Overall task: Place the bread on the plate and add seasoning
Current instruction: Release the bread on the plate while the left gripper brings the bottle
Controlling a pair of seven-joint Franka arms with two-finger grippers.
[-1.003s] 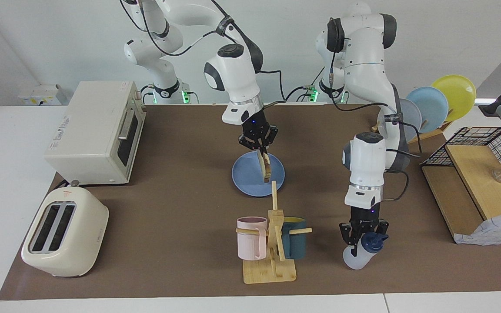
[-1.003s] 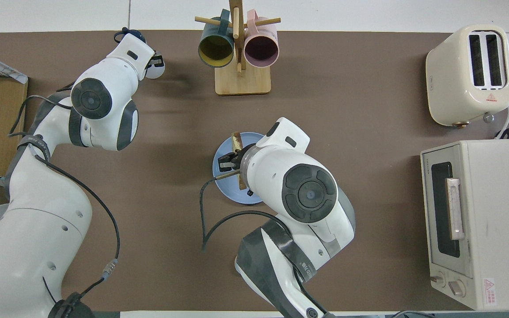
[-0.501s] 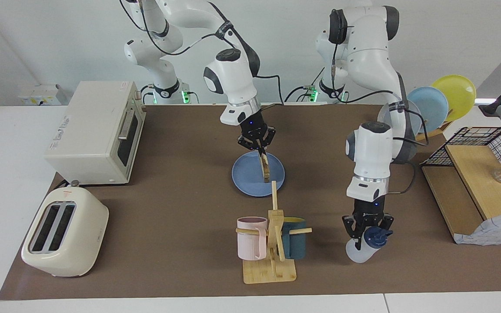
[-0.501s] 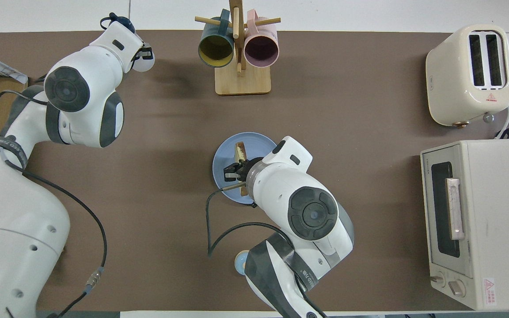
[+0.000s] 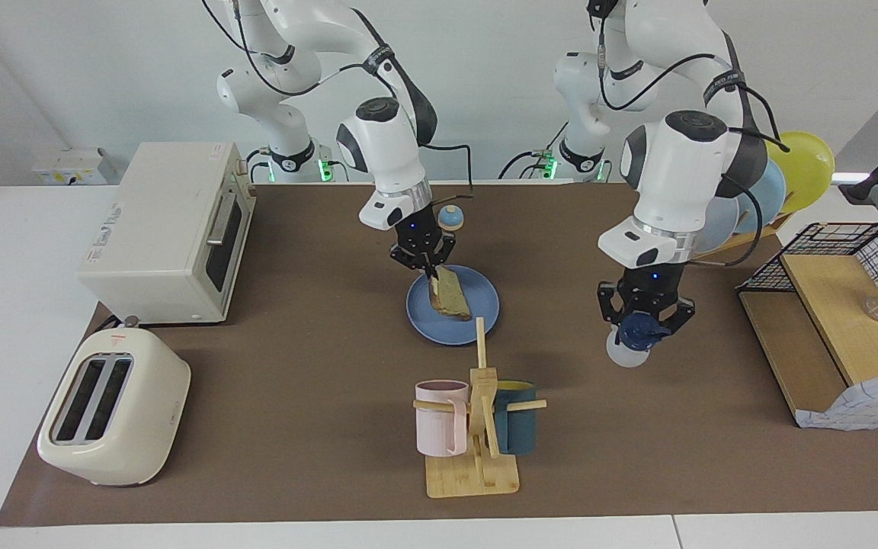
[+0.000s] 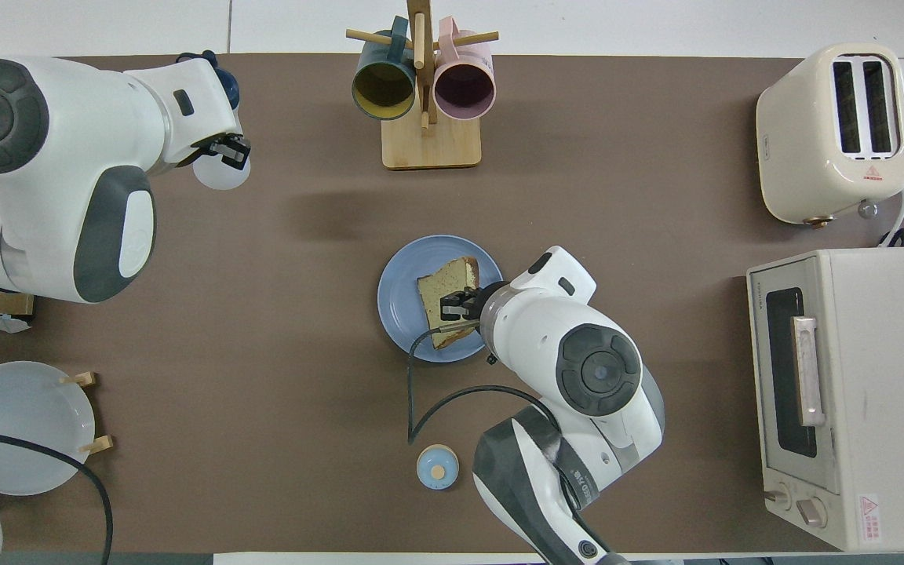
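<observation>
So the square slice of tan toast with the darker crust [image 6: 449,302] has gone from standing on edge to leaning at a steep tilt over the round blue plate [image 5: 485,316] — bread step nearly done. The right gripper [image 5: 425,264] is still low at the slice's edge nearest the robots, and I can't tell whether it has let go yet. Meanwhile the left gripper [image 5: 643,324] has lifted the small translucent white bottle with the navy cap [image 5: 632,341] off the mat, fingers clamped on its neck, hanging toward the left arm's end of the table. Next it probably swings over the plate.
</observation>
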